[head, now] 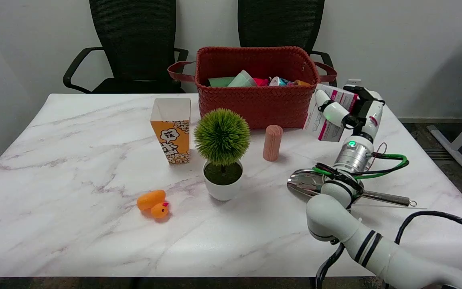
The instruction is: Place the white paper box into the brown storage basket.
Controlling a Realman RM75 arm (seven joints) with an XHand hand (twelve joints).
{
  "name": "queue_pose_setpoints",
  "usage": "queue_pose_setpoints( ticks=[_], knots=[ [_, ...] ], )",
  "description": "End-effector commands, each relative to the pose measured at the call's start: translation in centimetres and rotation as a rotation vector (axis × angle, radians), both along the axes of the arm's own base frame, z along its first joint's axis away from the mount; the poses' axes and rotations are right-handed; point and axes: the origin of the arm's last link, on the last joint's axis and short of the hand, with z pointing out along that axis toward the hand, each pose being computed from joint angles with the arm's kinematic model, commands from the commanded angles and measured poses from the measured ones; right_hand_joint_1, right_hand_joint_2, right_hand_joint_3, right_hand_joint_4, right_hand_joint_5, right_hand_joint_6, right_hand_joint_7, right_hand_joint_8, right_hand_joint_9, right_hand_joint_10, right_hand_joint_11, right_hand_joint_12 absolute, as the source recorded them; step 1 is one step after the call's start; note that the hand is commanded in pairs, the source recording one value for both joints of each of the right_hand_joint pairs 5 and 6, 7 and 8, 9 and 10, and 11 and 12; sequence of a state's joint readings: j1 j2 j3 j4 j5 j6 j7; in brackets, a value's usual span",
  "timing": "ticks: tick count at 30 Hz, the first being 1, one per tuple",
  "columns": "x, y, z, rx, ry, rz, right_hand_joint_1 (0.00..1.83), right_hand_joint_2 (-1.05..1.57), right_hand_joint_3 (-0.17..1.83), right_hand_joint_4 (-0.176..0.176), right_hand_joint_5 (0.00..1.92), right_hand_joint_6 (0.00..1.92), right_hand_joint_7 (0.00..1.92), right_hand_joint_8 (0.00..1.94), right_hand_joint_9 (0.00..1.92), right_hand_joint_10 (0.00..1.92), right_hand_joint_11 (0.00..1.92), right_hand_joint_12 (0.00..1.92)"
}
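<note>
While the brown storage basket at the table's far edge holds mixed colourful items, the right hand grasps the white paper box just beside the basket's right wall; open marble lies front-left.

White box with pink stripes; reddish-brown woven basket; orange-yellow popcorn carton; orange duck; grey-veined white marble surface.
</note>
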State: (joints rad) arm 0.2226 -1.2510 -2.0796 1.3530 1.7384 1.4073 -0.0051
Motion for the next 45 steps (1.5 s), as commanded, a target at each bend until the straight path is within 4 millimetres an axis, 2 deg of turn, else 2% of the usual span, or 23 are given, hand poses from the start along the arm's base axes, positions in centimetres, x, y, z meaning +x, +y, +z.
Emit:
queue_pose_setpoints(
  ticks=[1, 9, 18, 34, 45],
  knots=[
    [4.7, -1.6, -0.5, 0.036, 0.131, 0.102, 1.19, 0.85, 0.58, 0.000, 0.89, 0.89, 1.53, 1.53, 1.52, 1.52, 1.16, 1.16],
    [7.2, -2.7, -1.0, 0.065, 0.198, 0.134, 1.20, 0.85, 0.59, 0.000, 0.91, 0.91, 1.53, 1.53, 1.53, 1.53, 1.17, 1.17],
    [9.1, -5.2, -1.0, 0.105, 0.262, 0.120, 1.19, 0.86, 0.60, 0.000, 0.92, 0.92, 1.53, 1.53, 1.53, 1.53, 1.18, 1.18],
    [10.4, -10.8, -0.4, 0.165, 0.332, 0.036, 1.18, 0.85, 0.61, 0.000, 0.93, 0.93, 1.53, 1.53, 1.51, 1.51, 1.18, 1.18],
    [11.3, -14.5, -1.1, 0.225, 0.397, -0.039, 1.17, 0.85, 0.63, 0.000, 0.95, 0.95, 1.52, 1.52, 1.49, 1.49, 1.18, 1.18]
  ],
)
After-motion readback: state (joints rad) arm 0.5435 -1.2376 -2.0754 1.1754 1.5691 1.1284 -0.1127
